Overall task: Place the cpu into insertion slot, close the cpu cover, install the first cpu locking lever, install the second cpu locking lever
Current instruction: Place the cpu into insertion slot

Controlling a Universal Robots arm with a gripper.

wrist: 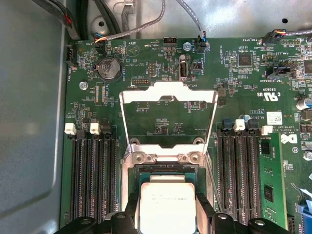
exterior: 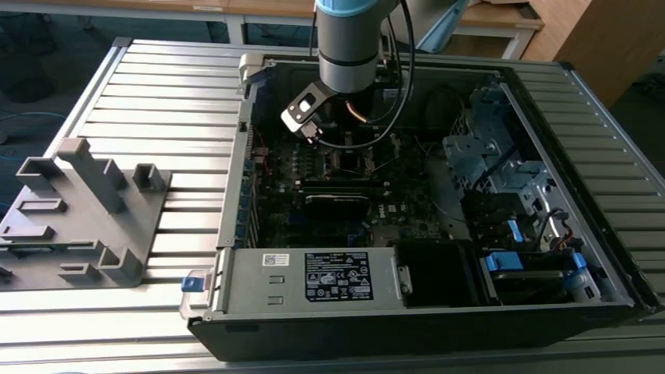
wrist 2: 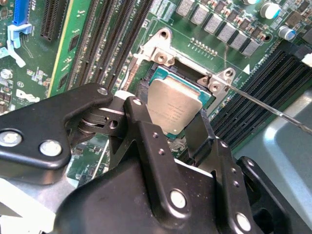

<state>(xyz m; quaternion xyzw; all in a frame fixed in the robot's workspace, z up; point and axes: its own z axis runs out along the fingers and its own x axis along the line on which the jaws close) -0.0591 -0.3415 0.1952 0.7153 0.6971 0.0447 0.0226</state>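
The cpu (wrist: 166, 207) (wrist 2: 174, 103), a small square chip with a dull metal face, sits between my gripper's (wrist: 167, 219) (wrist 2: 173, 124) two black fingers (wrist 2: 139, 117), which are shut on its opposite edges. It is right at the insertion slot (wrist: 165, 172), the black socket with a silver rim on the motherboard; I cannot tell whether it is seated. The cpu cover (wrist: 168, 92), a thin silver frame with a large window, stands swung open behind the slot. A thin wire locking lever (wrist 2: 263, 107) juts out free beside the socket. In the exterior view the arm (exterior: 348, 47) reaches down into the open computer case.
Long black memory slots (wrist: 92, 175) (wrist: 243, 170) flank the socket on both sides. Cables (wrist: 136, 27) run along the case wall behind the board. A labelled grey power-supply box (exterior: 311, 276) fills the case's near side. A grey fixture (exterior: 83, 210) stands on the slatted table at the exterior view's left.
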